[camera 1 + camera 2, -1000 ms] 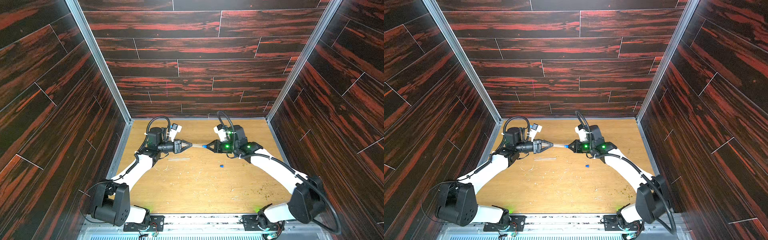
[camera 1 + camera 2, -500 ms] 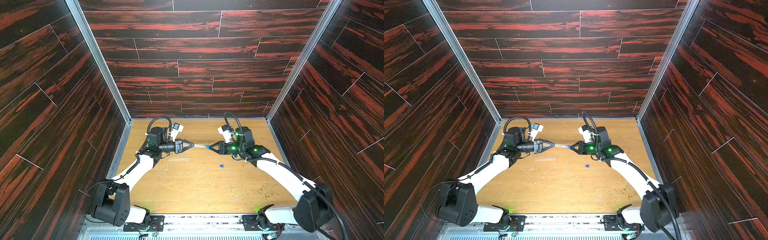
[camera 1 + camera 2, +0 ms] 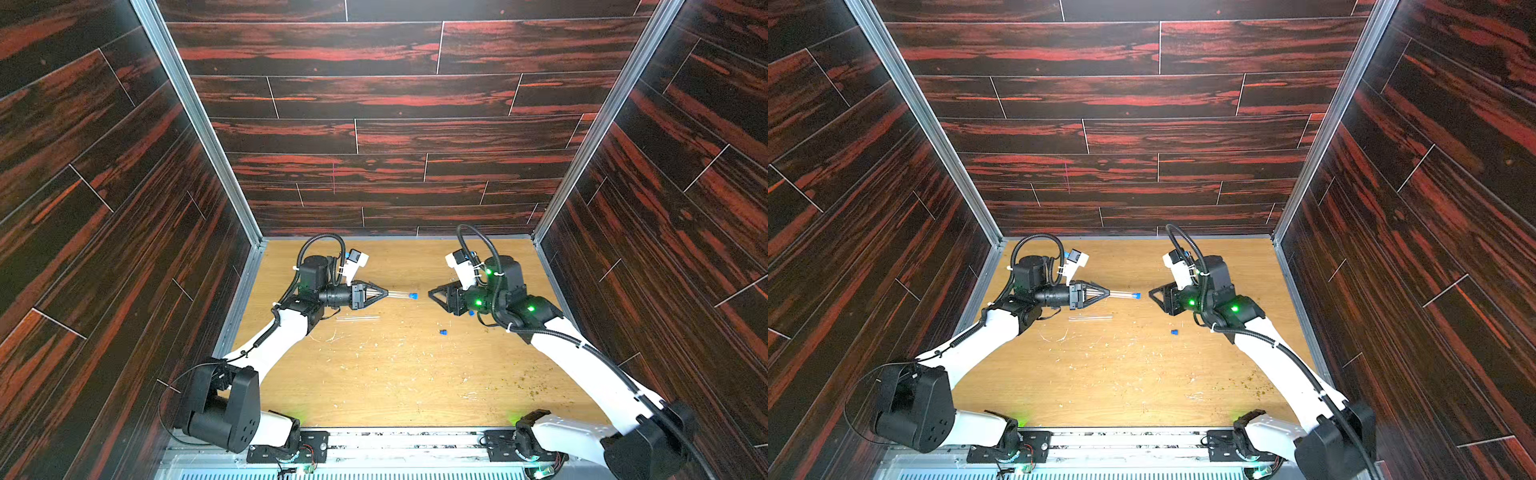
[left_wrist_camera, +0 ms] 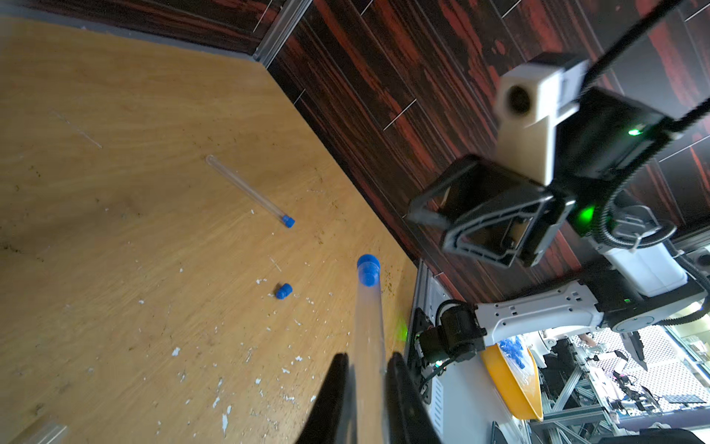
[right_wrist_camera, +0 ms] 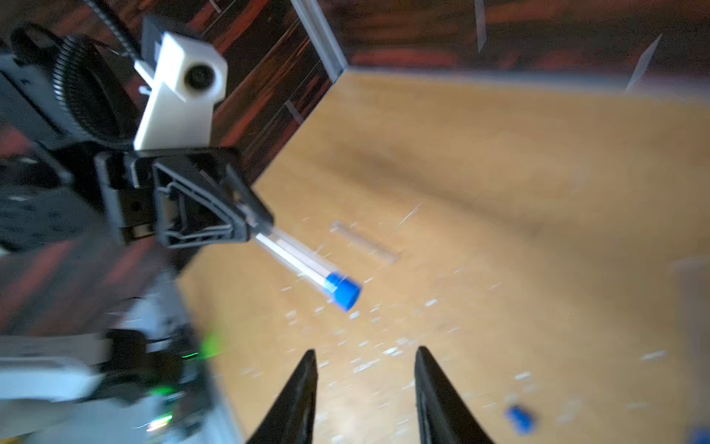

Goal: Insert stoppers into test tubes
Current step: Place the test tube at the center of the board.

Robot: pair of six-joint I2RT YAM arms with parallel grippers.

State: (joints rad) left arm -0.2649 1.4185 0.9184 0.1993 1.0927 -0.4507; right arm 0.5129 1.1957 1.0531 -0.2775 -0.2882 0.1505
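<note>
Nearest the front edge, the wooden table [image 3: 374,395] showed bare board scattered with pale flecks. Farther in, a loose stopper [image 3: 443,332] lay on its side on the wood, well apart from any tube. A little beyond it, toward the left arm, an empty tube [image 3: 357,318] lay flat and crosswise with nothing in its mouth. On the right arm's side a capped tube [image 4: 246,188] also lay flat on the board, a blue plug [image 4: 288,221] in one end. In the top views it was mostly hidden under the right wrist, and the blue speck there was probably that plug.

Behind these, the left gripper [image 3: 385,294] was clamped on a held tube [image 3: 399,295]. It kept the tube level above the table, pointing at the other arm. A fitted stopper [image 3: 413,296] sat in the tube's free end. The right gripper [image 5: 365,369] faced that stopper across a short gap, touching nothing, with its jaws parted and empty. Farthest back stood the dark, red-streaked wall [image 3: 374,124].
</note>
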